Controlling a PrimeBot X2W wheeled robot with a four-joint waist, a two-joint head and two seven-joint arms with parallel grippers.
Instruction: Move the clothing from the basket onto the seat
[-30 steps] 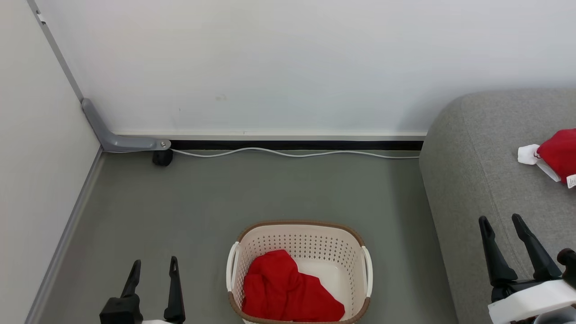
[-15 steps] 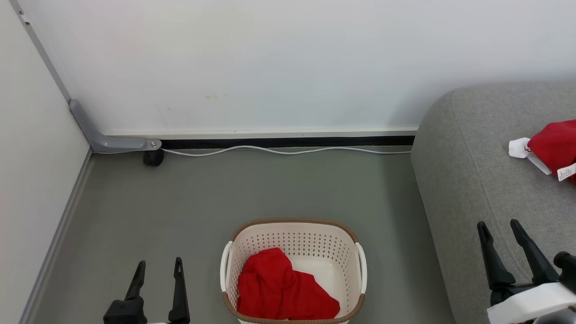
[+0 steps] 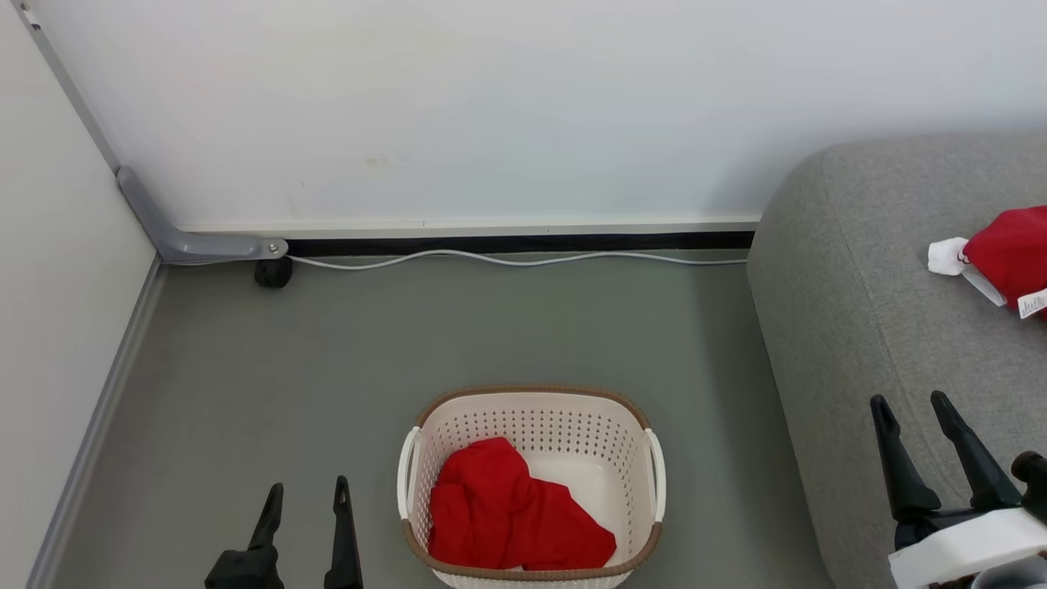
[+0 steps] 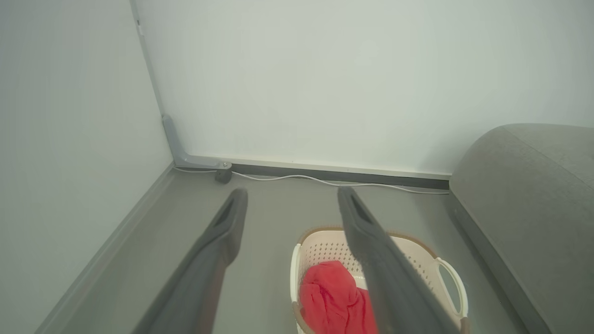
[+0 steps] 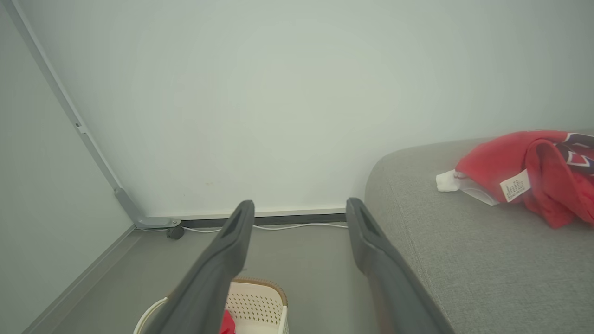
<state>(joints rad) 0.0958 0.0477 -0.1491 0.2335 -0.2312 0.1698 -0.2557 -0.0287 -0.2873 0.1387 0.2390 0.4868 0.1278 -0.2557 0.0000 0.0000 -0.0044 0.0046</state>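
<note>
**Head view.** The basket (image 3: 532, 391) stands on the grey floor (image 3: 327, 368), left of the sofa (image 3: 867, 270) and apart from it. A plain red garment (image 3: 507, 515) lies crumpled inside, against the basket's left and near sides; the cream bottom shows at the right. The jersey (image 3: 1010, 254) lies on the sofa at the frame's right edge, with white trim and a label showing. The left pincer (image 3: 309, 487) is at lower left, over the floor just left of the basket, fingers parted and holding nothing. The right pincer (image 3: 909, 401) is at lower right, over the sofa's front, fingers parted and holding nothing. A white cable (image 3: 507, 260) runs along the foot of the wall (image 3: 491, 106).

**Left wrist view.** The left pincer (image 4: 292, 192) is spread wide and empty. The basket (image 4: 320, 230) lies beyond it, with the red garment (image 4: 329, 297) in its left half. The right finger crosses in front of the basket. The sofa (image 4: 524, 185) is at right.

**Right wrist view.** The right pincer (image 5: 300, 204) is spread wide and empty. The jersey (image 5: 519, 162) lies on the sofa (image 5: 464, 241) at upper right, well apart from the fingers, with navy-and-white lettering partly visible at the frame edge. The basket (image 5: 260, 301) is at the bottom edge, partly behind the left finger, with a sliver of the red garment (image 5: 227, 324) showing
</note>
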